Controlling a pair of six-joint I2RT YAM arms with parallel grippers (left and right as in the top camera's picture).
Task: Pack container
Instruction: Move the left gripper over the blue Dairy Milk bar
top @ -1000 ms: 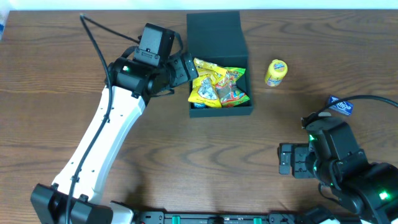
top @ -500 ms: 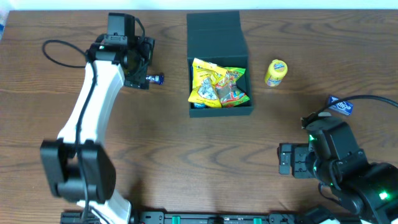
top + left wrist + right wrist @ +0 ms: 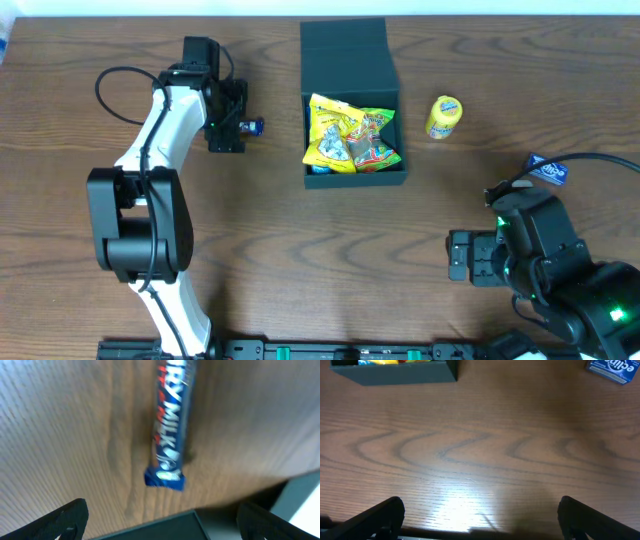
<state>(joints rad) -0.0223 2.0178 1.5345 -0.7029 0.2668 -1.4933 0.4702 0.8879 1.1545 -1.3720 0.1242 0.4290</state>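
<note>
Overhead view of a wooden table (image 3: 300, 260) with two robot arms; 12 o'clock is the far edge.

Nearest, at about 5 o'clock, the right gripper (image 3: 480, 517) hangs low over bare wood. Its fingertips (image 3: 380, 515) are spread wide and hold nothing, and it looks parked clear of the work. A small blue gum pack (image 3: 548, 171) lies just beyond it at 1 o'clock.

Further back, just past the table's middle towards 12 o'clock, sits the container (image 3: 355, 176), a dark teal square box. Its flap lid (image 3: 345, 45) is laid back at the far side, so the mouth is open for loading. Yellow snack packets (image 3: 350, 135) already lie inside. From the right fingers the box is well apart, at 11 o'clock.

At 10 o'clock, the left gripper (image 3: 162, 517) hovers over the wood, fingers (image 3: 70, 515) wide apart and empty. A blue chocolate bar (image 3: 170, 425) lies flat just ahead of them, untouched. The spread fingers suggest it is lining up to grasp the bar as the next item to pack. The box stands near these fingers at 3 o'clock, with the bar between them.

A small yellow can (image 3: 445, 116) waits on the wood beside the box, at its 3 o'clock.
</note>
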